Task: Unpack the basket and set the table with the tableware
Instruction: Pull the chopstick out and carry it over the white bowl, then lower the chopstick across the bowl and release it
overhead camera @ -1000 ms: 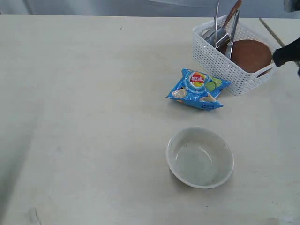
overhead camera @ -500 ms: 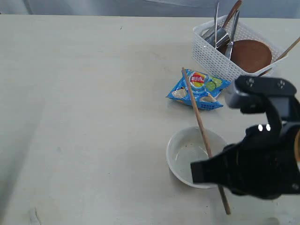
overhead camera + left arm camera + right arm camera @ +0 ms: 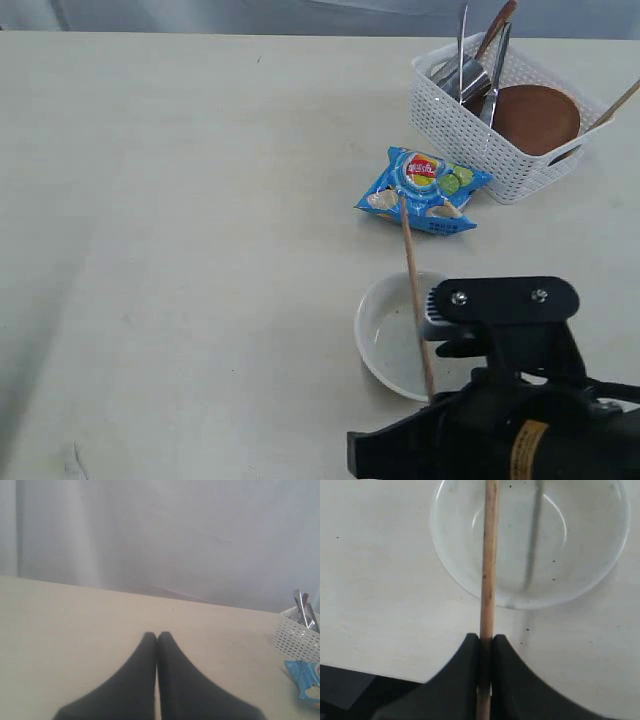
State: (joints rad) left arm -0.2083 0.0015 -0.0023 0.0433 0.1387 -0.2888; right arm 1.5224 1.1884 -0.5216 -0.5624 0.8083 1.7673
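Observation:
My right gripper [image 3: 486, 639] is shut on a wooden chopstick [image 3: 414, 290], [image 3: 488, 565] that slants over the white bowl [image 3: 395, 355], [image 3: 560, 545] towards the blue snack bag. The right arm [image 3: 500, 420] fills the front right and hides part of the bowl. At the back right, the white lattice basket [image 3: 450, 125] holds the reddish-brown plate [image 3: 532, 116], the steel cup [image 3: 458, 75], a steel knife and fork [image 3: 496, 75], the dark red spoon [image 3: 497, 27] and another chopstick [image 3: 617, 104]. My left gripper [image 3: 157, 635] is shut and empty above the cream table [image 3: 75, 630].
The blue snack bag [image 3: 422, 190], [image 3: 305, 677] lies between the basket and the bowl. The basket [image 3: 295, 637] shows at the edge of the left wrist view. A grey backdrop rises behind the table's far edge.
The right arm has come from the basket to the front of the table, carrying one chopstick over the bowl. The stick's far tip now sits nearer the snack bag's front edge.

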